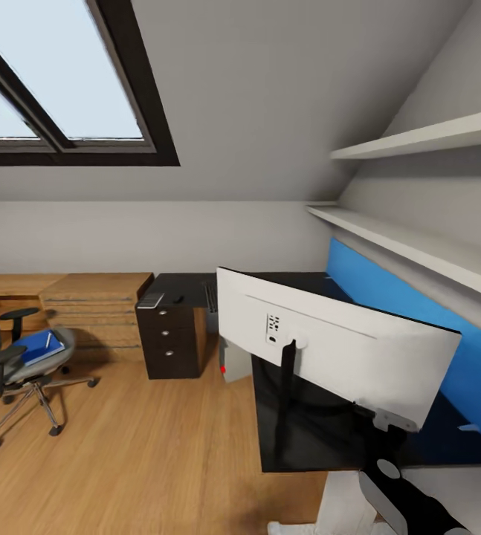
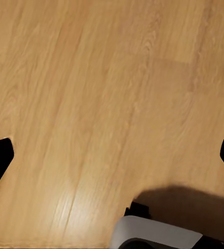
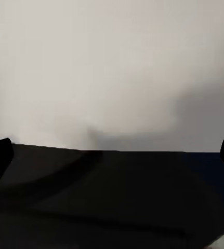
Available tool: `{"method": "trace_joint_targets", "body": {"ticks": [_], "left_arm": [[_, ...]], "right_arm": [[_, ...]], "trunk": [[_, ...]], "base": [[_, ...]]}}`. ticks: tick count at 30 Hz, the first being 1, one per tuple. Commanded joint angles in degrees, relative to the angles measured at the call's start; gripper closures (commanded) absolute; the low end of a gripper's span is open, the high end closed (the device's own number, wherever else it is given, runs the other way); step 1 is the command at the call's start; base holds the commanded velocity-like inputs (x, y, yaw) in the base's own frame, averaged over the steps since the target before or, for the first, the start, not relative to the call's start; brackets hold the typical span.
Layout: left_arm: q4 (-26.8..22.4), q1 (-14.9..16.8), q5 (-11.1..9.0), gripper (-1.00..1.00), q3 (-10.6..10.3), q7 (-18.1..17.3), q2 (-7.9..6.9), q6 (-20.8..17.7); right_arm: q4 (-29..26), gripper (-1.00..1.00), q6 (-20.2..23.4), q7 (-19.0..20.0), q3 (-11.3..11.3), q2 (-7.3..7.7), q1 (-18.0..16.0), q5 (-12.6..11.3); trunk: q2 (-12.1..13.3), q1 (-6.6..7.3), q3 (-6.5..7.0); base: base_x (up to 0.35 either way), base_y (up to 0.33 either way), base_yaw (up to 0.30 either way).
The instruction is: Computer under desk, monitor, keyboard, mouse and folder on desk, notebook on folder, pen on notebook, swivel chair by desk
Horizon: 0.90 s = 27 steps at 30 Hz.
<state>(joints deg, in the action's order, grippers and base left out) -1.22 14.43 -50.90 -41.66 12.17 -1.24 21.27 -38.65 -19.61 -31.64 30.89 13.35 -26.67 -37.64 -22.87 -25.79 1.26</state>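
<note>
The monitor [image 1: 337, 349] stands on the glossy black desk [image 1: 307, 446] with its white back towards me. Beneath the desk sits the light-grey computer [image 1: 230, 362], its red dot showing. At the left is the swivel chair [image 1: 2, 364], apart from the desk, with the blue folder [image 1: 38, 348] on its seat and the thin white pen [image 1: 47, 340] on top. A flat grey thing [image 1: 151, 300], perhaps the notebook, lies over the drawer unit [image 1: 169, 342]. My left gripper [image 2: 112, 153] hangs open over the wood floor. My right gripper [image 3: 112, 155] is open just above the desk top [image 3: 112, 197], facing a white surface.
A light wooden drawer chest [image 1: 95, 308] stands against the far wall between chair and desk. A blue panel [image 1: 418, 334] and two white shelves [image 1: 418, 245] run along the right wall under the sloped ceiling. My right arm [image 1: 400, 505] reaches in below the monitor. Wood floor [image 1: 143, 446] lies open.
</note>
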Motion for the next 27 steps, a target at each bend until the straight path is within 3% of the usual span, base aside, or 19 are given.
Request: {"method": "trace_joint_targets", "body": {"ticks": [1, 7, 13, 24, 27], "left_arm": [[-0.1, 0.0, -0.2, -1.00, -0.5, 0.4, -0.03, 0.0], [-0.1, 0.0, -0.1, -1.00, -0.4, 0.4, -0.36, 0.0], [-0.1, 0.0, -0.1, -1.00, -0.4, 0.4, -0.42, 0.0], [-0.1, 0.0, -0.2, -1.00, -0.4, 0.4, -0.43, 0.0], [-0.1, 0.0, -0.2, -1.00, -0.4, 0.4, -0.43, 0.0]], "right_arm": [[0.0, -1.00, -0.3, -0.3, 0.5, 0.10, -0.1, -0.6], [0.0, -1.00, -0.3, -0.2, 0.5, 0.10, -0.1, -0.6], [0.0, -1.00, -0.3, -0.2, 0.5, 0.10, -0.1, -0.5], [-0.2, -1.00, -0.3, 0.0, 0.7, 0.19, 0.0, -0.3], [-0.2, -1.00, -0.3, 0.0, 0.7, 0.19, 0.0, 0.8]], "trunk": [[-0.1, 0.01, -0.03], [-0.1, 0.01, -0.06], [-0.1, 0.01, -0.10], [-0.1, 0.01, -0.10], [-0.1, 0.01, -0.10]], "base": [[-0.330, -0.019, 0.274], [-0.334, -0.007, 0.251], [-0.280, -0.001, 0.065], [-0.023, -0.088, 0.002], [0.000, -0.004, 0.000]]}}
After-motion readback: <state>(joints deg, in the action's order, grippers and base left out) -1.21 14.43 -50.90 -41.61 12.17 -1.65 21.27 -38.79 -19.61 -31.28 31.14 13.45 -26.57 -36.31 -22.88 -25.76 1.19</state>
